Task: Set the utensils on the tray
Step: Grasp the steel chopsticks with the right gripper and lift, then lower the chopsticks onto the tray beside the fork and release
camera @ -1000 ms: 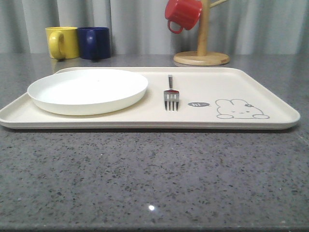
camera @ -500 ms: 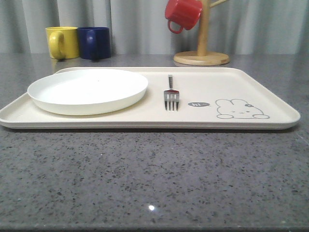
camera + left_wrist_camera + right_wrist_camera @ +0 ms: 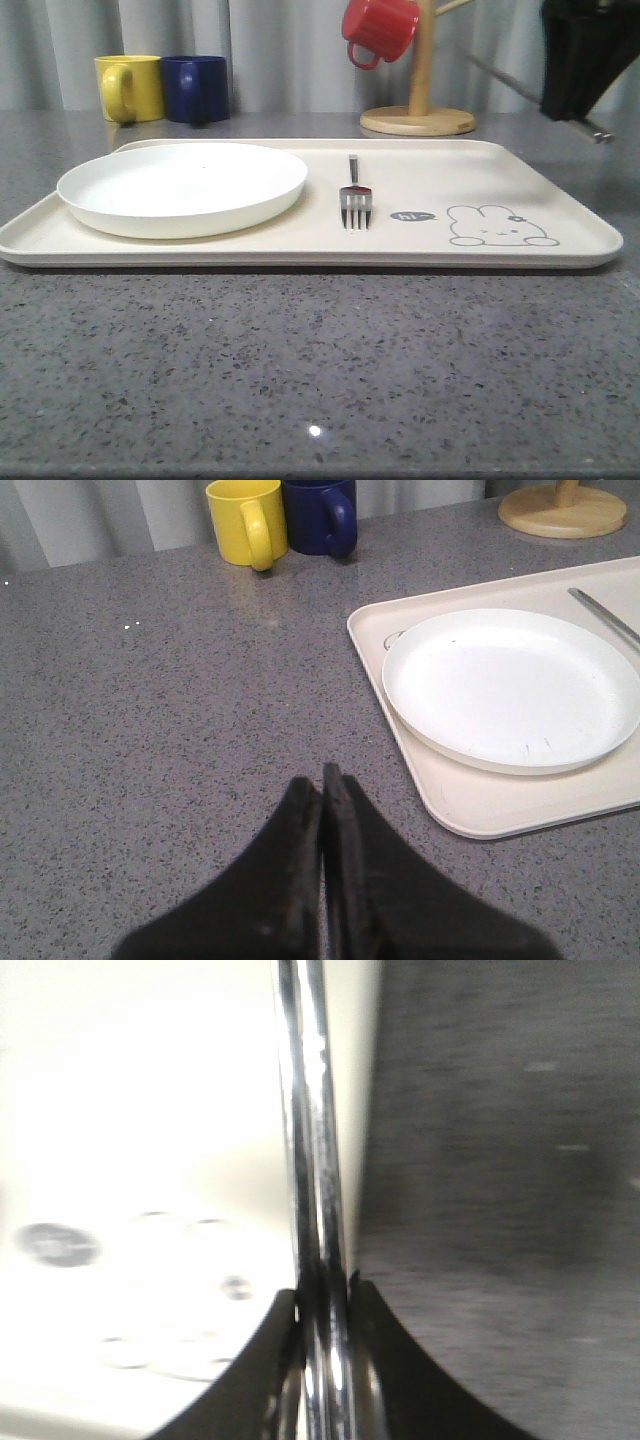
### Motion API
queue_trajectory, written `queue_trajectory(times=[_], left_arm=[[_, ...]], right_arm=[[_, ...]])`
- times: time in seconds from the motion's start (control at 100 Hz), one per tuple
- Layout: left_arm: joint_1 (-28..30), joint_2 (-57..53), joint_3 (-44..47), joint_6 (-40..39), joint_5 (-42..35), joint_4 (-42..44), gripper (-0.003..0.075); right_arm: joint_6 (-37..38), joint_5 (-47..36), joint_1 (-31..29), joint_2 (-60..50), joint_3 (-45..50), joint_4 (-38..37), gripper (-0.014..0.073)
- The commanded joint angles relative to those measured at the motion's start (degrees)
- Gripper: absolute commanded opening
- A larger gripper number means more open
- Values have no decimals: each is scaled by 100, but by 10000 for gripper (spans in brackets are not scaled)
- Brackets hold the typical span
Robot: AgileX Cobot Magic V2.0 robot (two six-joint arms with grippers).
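Starting over at the left edge of the counter, the left gripper (image 3: 322, 780) hangs above bare grey stone with its fingers pressed together on nothing, well apart from the tray (image 3: 300, 250). The tray spans most of the counter's middle, its long front rim facing the camera. At the tray's left end sits the white plate (image 3: 182, 186), just inside the left rim. Just beside the plate, near the tray's centre, lies the fork (image 3: 354, 195), tines toward the front rim, already home. Right of the fork come the "hi" bubble and the rabbit drawing (image 3: 498, 226), and that patch is bare.

Now the action: high over the tray's far right corner, the right gripper (image 3: 325, 1290) is clamped on the chopsticks (image 3: 312, 1140), both sticks pinched side by side, one end poking out to the right in the front view. From the wrist view they hang roughly above the tray's right rim, near the rabbit (the picture is blurred, so the exact line is hard to call).

To do this well, I'd say carry the pair inward past the rim, keep them parallel to the fork, lower until they nearly touch, then release so neither stick rolls or straddles the rim
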Motion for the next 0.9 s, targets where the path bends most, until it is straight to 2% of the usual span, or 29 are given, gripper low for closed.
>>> queue_trajectory(times=[0.0, 0.18, 0.34, 0.64, 0.74, 0.89], left_arm=[[-36, 53, -137, -52, -395, -96, -19], [-36, 53, -137, -52, -395, -96, -19], [-36, 53, -137, -52, -395, -96, -19], [-36, 53, -137, -52, -395, -96, -19], [-36, 53, -137, -52, -395, -96, -19], [-36, 53, -137, -52, -395, -96, -19]], right_arm=[[349, 54, 285, -29, -182, 211, -67], [1074, -403, 708, 334, -182, 548, -67], [1700, -692, 788, 539, -182, 559, -67], [1890, -667, 795, 658, -182, 579, -58], [1890, -661, 795, 658, -182, 579, 32], [1890, -661, 795, 651, -182, 571, 265]])
